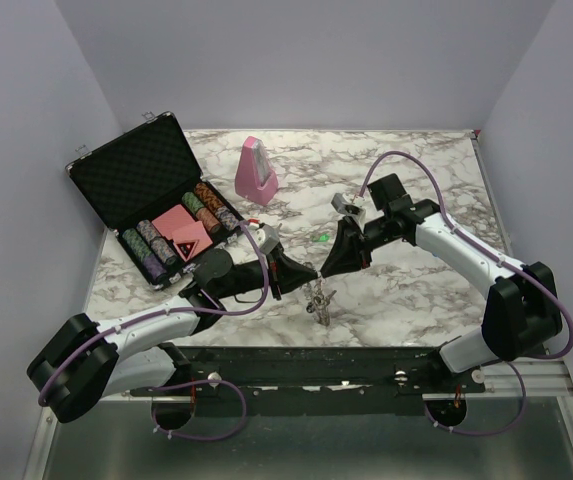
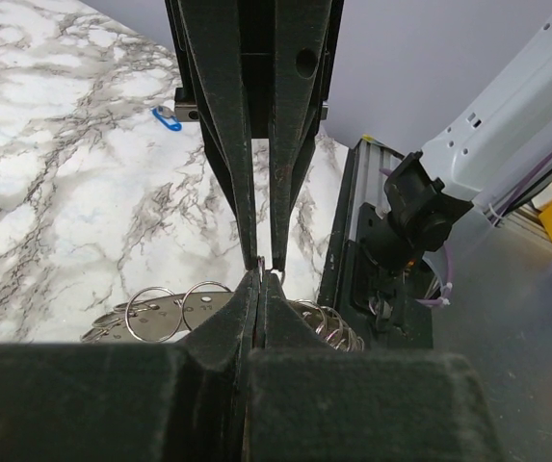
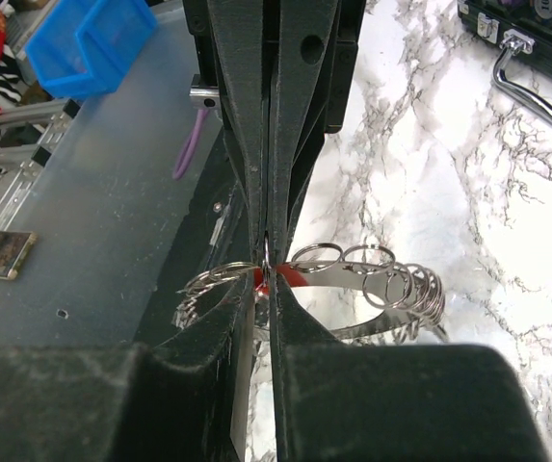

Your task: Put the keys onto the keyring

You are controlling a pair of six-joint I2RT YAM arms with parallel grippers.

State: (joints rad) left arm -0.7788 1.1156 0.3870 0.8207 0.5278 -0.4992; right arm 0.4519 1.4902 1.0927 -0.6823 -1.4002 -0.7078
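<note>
Seen from above, the keyring [image 1: 318, 297] at lower centre is too small to tell ring from key. In the left wrist view the left hand [image 2: 267, 272] covers its middle. In the right wrist view the right hand [image 3: 268, 260] hides most of a red-capped key [image 3: 293, 277], and the case handle [image 3: 536, 104] is cut off at upper right.

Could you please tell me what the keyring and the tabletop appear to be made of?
Seemingly the keyring is polished silvery metal, given its bright glints; the tabletop looks like white, grey-veined marble, possibly a printed laminate, which the pictures cannot settle.
</note>
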